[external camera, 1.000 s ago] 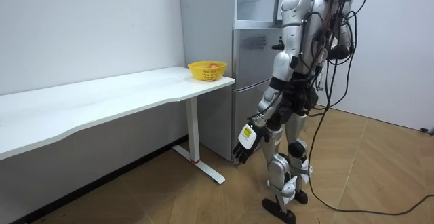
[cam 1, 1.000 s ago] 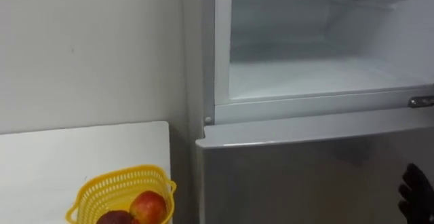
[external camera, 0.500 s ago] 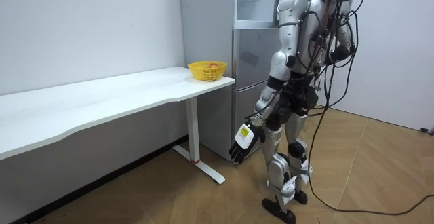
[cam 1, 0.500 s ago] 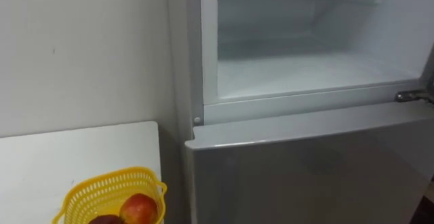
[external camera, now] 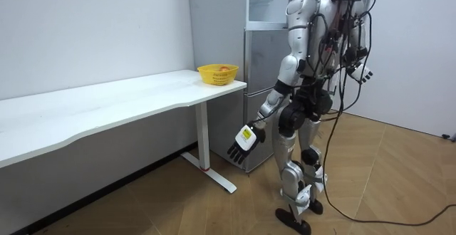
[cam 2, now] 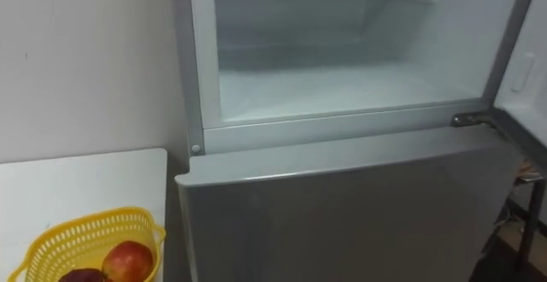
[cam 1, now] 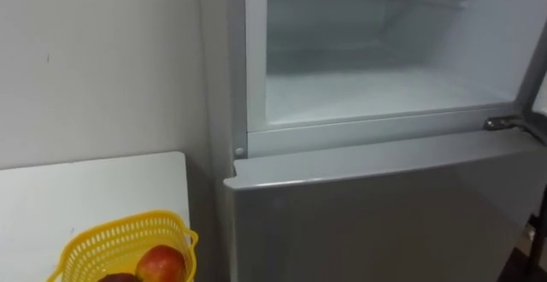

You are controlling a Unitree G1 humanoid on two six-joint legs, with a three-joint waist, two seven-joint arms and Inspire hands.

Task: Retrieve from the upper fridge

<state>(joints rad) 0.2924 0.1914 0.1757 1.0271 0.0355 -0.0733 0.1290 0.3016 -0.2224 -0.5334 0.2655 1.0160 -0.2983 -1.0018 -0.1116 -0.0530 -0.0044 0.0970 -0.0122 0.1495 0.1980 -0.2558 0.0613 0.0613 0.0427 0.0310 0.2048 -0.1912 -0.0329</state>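
The fridge's upper compartment [cam 1: 376, 85] stands open straight ahead, its white shelf bare. Below it the grey lower door [cam 1: 376, 214] is closed. In the room view I stand close before the fridge [external camera: 262, 50]. My left hand [external camera: 241, 142] hangs low at knee height toward the table side, fingers straight and holding nothing. My right hand [external camera: 365, 74] is at my side at waist height, away from the fridge.
A white table [cam 1: 85, 188] stands left of the fridge against the wall. On its corner sits a yellow basket [cam 1: 90, 246] holding a red apple [cam 1: 160, 263] and a darker fruit. A metal hinge [cam 1: 504, 122] juts out at the compartment's right.
The eye view has shifted, so fridge and basket sit further left. My right hand has left the lower right corner. In the room view my left hand moved slightly toward the table.
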